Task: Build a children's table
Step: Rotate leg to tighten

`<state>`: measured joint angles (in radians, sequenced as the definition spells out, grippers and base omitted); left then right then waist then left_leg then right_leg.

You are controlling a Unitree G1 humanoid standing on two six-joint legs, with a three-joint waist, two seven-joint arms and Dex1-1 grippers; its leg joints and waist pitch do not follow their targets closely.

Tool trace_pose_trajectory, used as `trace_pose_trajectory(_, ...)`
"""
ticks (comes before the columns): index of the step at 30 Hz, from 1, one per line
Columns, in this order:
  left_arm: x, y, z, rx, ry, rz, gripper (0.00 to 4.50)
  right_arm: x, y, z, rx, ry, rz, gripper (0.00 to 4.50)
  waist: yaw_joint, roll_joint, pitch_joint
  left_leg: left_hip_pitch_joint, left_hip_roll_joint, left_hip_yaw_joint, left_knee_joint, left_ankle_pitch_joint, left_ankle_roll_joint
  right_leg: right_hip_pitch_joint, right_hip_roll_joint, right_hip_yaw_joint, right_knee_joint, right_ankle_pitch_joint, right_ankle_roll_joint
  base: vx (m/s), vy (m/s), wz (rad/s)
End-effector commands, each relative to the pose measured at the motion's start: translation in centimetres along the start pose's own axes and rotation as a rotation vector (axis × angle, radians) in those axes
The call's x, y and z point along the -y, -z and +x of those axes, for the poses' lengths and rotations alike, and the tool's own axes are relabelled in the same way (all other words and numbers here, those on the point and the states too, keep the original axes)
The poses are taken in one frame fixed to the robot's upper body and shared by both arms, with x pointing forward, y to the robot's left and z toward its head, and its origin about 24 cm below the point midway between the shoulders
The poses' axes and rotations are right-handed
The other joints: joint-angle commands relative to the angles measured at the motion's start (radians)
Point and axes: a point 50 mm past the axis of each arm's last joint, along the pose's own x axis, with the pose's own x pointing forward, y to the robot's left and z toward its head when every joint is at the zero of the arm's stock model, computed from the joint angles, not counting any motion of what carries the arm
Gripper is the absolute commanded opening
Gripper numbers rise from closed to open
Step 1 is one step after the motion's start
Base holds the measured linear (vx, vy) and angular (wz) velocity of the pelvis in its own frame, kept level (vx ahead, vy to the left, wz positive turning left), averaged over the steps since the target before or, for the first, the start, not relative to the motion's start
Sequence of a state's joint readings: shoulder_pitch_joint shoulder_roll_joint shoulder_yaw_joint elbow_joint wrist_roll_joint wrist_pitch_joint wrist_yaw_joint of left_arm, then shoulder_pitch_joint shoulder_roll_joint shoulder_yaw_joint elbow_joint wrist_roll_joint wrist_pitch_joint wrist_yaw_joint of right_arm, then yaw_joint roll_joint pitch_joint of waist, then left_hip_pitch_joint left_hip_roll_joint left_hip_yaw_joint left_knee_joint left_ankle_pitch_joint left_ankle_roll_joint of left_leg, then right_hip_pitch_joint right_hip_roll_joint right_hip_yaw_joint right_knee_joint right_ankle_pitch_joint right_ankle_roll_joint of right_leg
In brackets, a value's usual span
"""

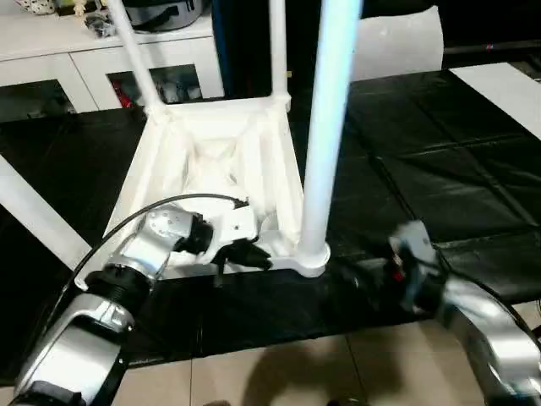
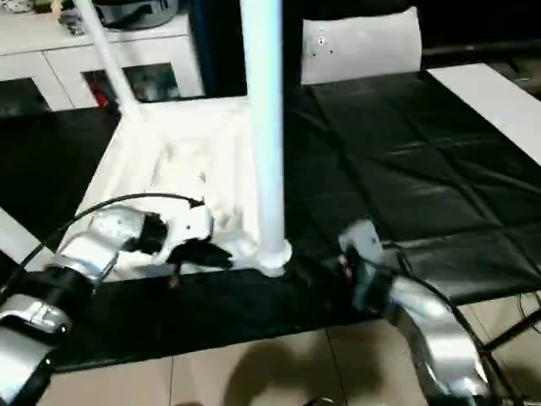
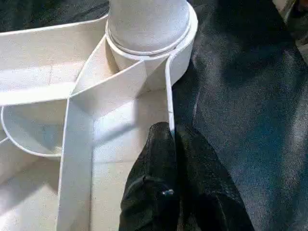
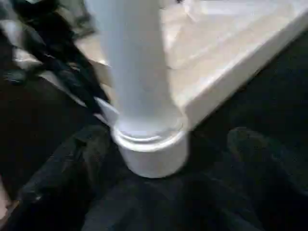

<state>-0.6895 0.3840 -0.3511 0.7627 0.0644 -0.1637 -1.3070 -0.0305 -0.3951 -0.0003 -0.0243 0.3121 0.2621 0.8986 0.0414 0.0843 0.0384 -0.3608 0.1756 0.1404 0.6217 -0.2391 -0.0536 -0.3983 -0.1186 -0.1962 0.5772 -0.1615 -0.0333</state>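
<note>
The tabletop (image 1: 211, 182) lies ribbed side up on the black counter (image 1: 439, 169) at the centre of the frame, with legs standing in its sockets: the nearest leg (image 1: 325, 127) rises from the lower-right corner socket, and two more stand at the far corners. The left end effector (image 1: 245, 254), at lower centre, is pinched closed on the tabletop's near rim just beside that socket. The right end effector (image 4: 159, 159), at lower right, stands wide, its fingers (image 4: 72, 163) either side of the leg's base, not gripping it.
</note>
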Motion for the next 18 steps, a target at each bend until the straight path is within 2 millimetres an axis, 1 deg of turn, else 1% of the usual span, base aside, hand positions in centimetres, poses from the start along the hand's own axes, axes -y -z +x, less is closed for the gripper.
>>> trace_pose_trajectory(1, -0.5, -0.4, -0.5, -0.014, -0.006, 0.054, 0.0, -0.4, -0.8, -0.1, 0.037, -0.018, -0.028, 4.39, 0.003, -0.021, -0.062, -0.013, 0.06, -0.017, -0.084, -0.113, 0.083, 0.072, -0.07, 0.082, -0.071, -0.258, -0.082, 0.0, 0.0, 0.0)
trace_pose_trajectory(2, -0.9, -0.5, -0.7, -0.007, -0.058, 0.065, 0.0, -0.7, -0.9, -0.3, 0.041, -0.018, -0.028, 4.39, 0.004, -0.026, -0.061, -0.013, 0.06, -0.016, -0.084, -0.117, 0.082, 0.072, -0.071, 0.082, -0.073, -0.266, -0.082, 0.0, 0.0, 0.0)
trace_pose_trajectory(3, -1.1, -0.7, -0.8, 0.025, -0.091, 0.044, 0.0, -1.0, -0.8, -0.3, 0.027, -0.014, 0.001, 4.39, 0.006, -0.029, -0.058, -0.012, 0.057, -0.013, -0.084, -0.126, 0.079, 0.071, -0.069, 0.082, -0.078, -0.296, -0.073, 0.0, 0.0, 0.0)
trace_pose_trajectory(4, -1.2, -0.9, -0.8, 0.048, -0.11, 0.026, 0.0, -1.2, -0.7, -0.3, 0.016, -0.012, 0.023, 4.39, 0.009, -0.028, -0.058, -0.011, 0.057, -0.012, -0.084, -0.127, 0.077, 0.072, -0.069, 0.082, -0.078, -0.307, -0.069, 0.0, 0.0, 0.0)
trace_pose_trajectory(5, -1.3, -1.1, -0.9, 0.094, -0.113, -0.004, 0.0, -1.4, -0.8, -0.3, 0.017, -0.008, 0.038, 4.39, 0.01, -0.032, -0.056, -0.009, 0.058, -0.012, -0.086, -0.123, 0.073, 0.072, -0.068, 0.082, -0.082, -0.328, -0.062, 0.0, 0.0, 0.0)
trace_pose_trajectory(6, -1.2, -1.3, -0.9, 0.125, -0.112, -0.023, 0.27, -1.6, -0.8, -0.3, 0.02, -0.005, 0.046, 4.46, 0.015, -0.029, -0.056, -0.009, 0.058, -0.012, -0.086, -0.122, 0.066, 0.07, -0.071, 0.082, -0.083, -0.346, -0.056, 0.0, 0.0, 0.0)
trace_pose_trajectory(8, -1.0, -1.6, -1.0, 0.201, -0.109, -0.04, 0.53, -2.0, -0.9, -0.2, 0.025, -0.004, 0.053, 4.5, 0.018, -0.029, -0.058, -0.008, 0.06, -0.012, -0.086, -0.115, 0.06, 0.068, -0.072, 0.083, -0.082, -0.337, -0.057, 0.0, 0.0, 0.0)
trace_pose_trajectory(9, -0.8, -1.9, -1.2, 0.256, -0.111, -0.053, 0.56, -2.5, -0.9, -0.1, 0.025, -0.001, 0.059, 4.5, 0.02, -0.03, -0.058, -0.009, 0.066, -0.014, -0.089, -0.116, 0.053, 0.069, -0.075, 0.085, -0.077, -0.317, -0.069, 0.0, 0.0, 0.0)
trace_pose_trajectory(10, -0.6, -2.0, -1.2, 0.279, -0.11, -0.058, 0.64, -2.6, -1.0, 0.0, 0.027, 0.004, 0.06, 4.5, 0.021, -0.032, -0.058, -0.009, 0.066, -0.014, -0.09, -0.118, 0.052, 0.066, -0.073, 0.086, -0.076, -0.302, -0.08, 0.0, 0.0, 0.0)
trace_pose_trajectory(11, -0.5, -2.1, -1.3, 0.292, -0.109, -0.06, 0.74, -2.8, -0.9, 0.0, 0.028, 0.007, 0.06, 4.5, 0.021, -0.034, -0.056, -0.009, 0.065, -0.013, -0.091, -0.121, 0.052, 0.066, -0.073, 0.087, -0.076, -0.302, -0.082, 0.0, 0.0, 0.0)
trace_pose_trajectory(12, -0.3, -2.1, -1.4, 0.309, -0.112, -0.064, 0.83, -3.0, -1.0, 0.0, 0.031, 0.013, 0.062, 4.5, 0.021, -0.035, -0.055, -0.009, 0.065, -0.011, -0.092, -0.127, 0.05, 0.067, -0.073, 0.088, -0.075, -0.306, -0.08, 0.0, 0.0, 0.0)
trace_pose_trajectory(13, -0.1, -2.5, -2.1, 0.385, -0.172, -0.084, 0.89, -3.3, -1.0, 0.1, 0.027, 0.04, 0.077, 4.5, 0.019, -0.035, -0.052, -0.011, 0.063, -0.011, -0.094, -0.128, 0.048, 0.07, -0.073, 0.09, -0.075, -0.312, -0.077, 0.0, 0.0, 0.0)
trace_pose_trajectory(14, -0.1, -2.5, -2.5, 0.394, -0.217, -0.104, 0.94, -3.5, -1.0, 0.0, 0.025, 0.054, 0.089, 4.5, 0.018, -0.037, -0.053, -0.011, 0.063, -0.01, -0.094, -0.126, 0.045, 0.072, -0.073, 0.091, -0.073, -0.312, -0.075, 0.0, 0.0, 0.0)
trace_pose_trajectory(15, -0.1, -2.5, -2.6, 0.394, -0.23, -0.107, 1.05, -3.5, -1.1, 0.0, 0.025, 0.056, 0.091, 4.5, 0.016, -0.038, -0.052, -0.012, 0.058, -0.006, -0.095, -0.122, 0.045, 0.072, -0.068, 0.091, -0.075, -0.325, -0.065, 0.0, 0.0, 0.0)
trace_pose_trajectory(16, -0.2, -2.4, -3.4, 0.389, -0.332, -0.128, 1.16, -3.8, -1.2, 0.0, 0.026, 0.075, 0.106, 4.5, 0.015, -0.03, -0.052, -0.008, 0.053, -0.003, -0.093, -0.12, 0.043, 0.07, -0.066, 0.091, -0.08, -0.346, -0.053, 0.0, 0.0, 0.0)
trace_pose_trajectory(17, -0.2, -2.4, -3.5, 0.387, -0.341, -0.129, 1.23, -3.8, -1.2, 0.0, 0.026, 0.076, 0.108, 4.5, 0.013, -0.032, -0.052, -0.008, 0.053, -0.002, -0.092, -0.118, 0.042, 0.07, -0.064, 0.091, -0.082, -0.354, -0.046, 0.0, 0.0, 0.0)
trace_pose_trajectory(18, 0.0, -2.3, -3.9, 0.4, -0.392, -0.169, 1.26, -3.9, -1.4, 0.0, 0.034, 0.102, 0.117, 4.5, 0.012, -0.029, -0.054, -0.005, 0.054, -0.003, -0.092, -0.115, 0.037, 0.069, -0.063, 0.09, -0.08, -0.357, -0.039, 0.0, 0.0, 0.0)
